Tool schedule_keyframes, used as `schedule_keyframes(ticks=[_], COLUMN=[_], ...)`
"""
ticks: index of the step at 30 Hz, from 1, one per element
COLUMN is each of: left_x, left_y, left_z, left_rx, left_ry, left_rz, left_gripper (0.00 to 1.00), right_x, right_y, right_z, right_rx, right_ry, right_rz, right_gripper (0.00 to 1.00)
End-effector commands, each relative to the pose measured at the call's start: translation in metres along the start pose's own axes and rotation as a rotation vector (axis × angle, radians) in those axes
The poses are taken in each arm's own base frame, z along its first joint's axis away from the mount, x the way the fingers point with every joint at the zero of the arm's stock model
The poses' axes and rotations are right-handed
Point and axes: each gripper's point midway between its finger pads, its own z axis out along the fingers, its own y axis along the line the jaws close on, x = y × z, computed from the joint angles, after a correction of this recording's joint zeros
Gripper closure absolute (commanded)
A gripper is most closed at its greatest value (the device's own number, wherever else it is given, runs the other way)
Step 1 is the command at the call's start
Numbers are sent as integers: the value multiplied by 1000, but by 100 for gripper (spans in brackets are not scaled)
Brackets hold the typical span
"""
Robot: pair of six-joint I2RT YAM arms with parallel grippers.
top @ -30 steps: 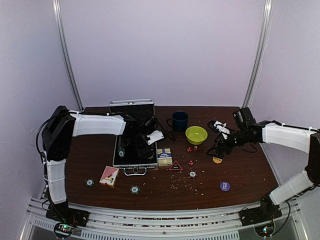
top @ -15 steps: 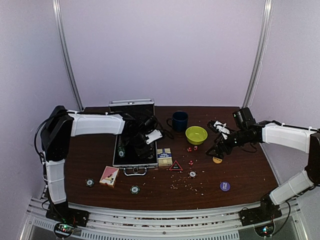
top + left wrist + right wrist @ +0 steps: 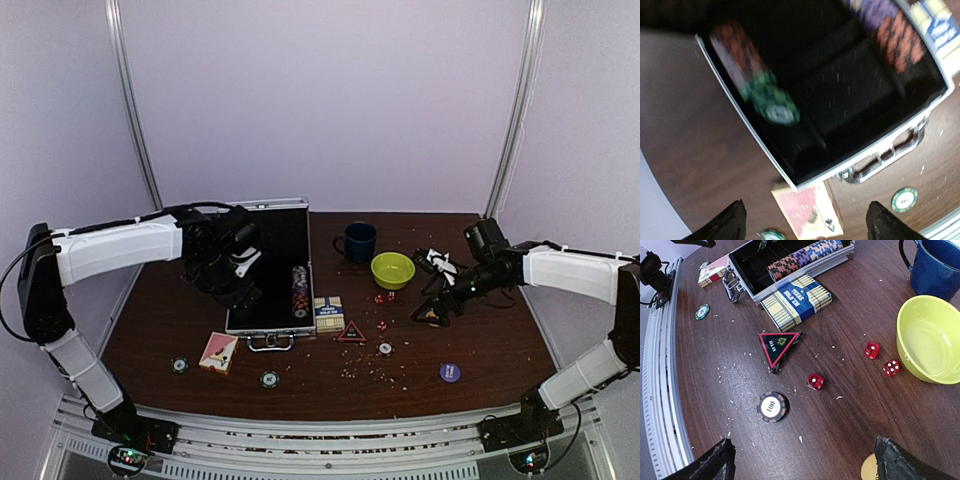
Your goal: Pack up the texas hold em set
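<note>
The silver briefcase point(image 3: 268, 322) lies open with its black inside up. It holds rows of chips point(image 3: 299, 290), also seen in the left wrist view point(image 3: 774, 109). My left gripper point(image 3: 242, 290) hangs open and empty over the case's front left corner, above the red card box point(image 3: 807, 215). The blue card box point(image 3: 796, 301), red triangle point(image 3: 779, 346), three red dice point(image 3: 815, 381) and a black 100 chip point(image 3: 772, 406) lie on the table. My right gripper point(image 3: 432, 310) is open and empty above a yellow chip point(image 3: 869, 473).
A dark blue mug point(image 3: 358, 241) and a yellow-green bowl point(image 3: 393, 269) stand behind the dice. Loose chips lie near the front edge: two green ones point(image 3: 179, 365) point(image 3: 270, 379) and a purple one point(image 3: 450, 372). Crumbs are scattered on the table.
My left arm has swung left out of the briefcase, uncovering the chip row at its right side. My right gripper has shifted slightly toward the yellow chip.
</note>
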Motion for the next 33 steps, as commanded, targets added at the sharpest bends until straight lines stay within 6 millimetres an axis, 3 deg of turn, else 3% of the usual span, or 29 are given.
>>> schedule_keyframes(ticks=[1,6,14,26,33], left_x=[55,84,111,92,97], left_y=[-1,-3,1,-9,2], left_z=[13,32,59,75,75], left_rx=[16,73,94,154,81], left_ry=[184,267,347,317,341], left_rz=[-138,-161,-185,-194,-211], left_gripper=[10,2,2,12,21], right_x=[-8,-6,-5,-2,-2], right_y=[6,6,5,4,4], right_z=[-4,-3,-4,-1,0], right_rx=[-39,-40,-32,-35,-36], right_ry=[-19,-19,-17,-11,-8], right_rz=[-20,-20,-24,-16,-16], right_gripper=[3,3,3,3,3])
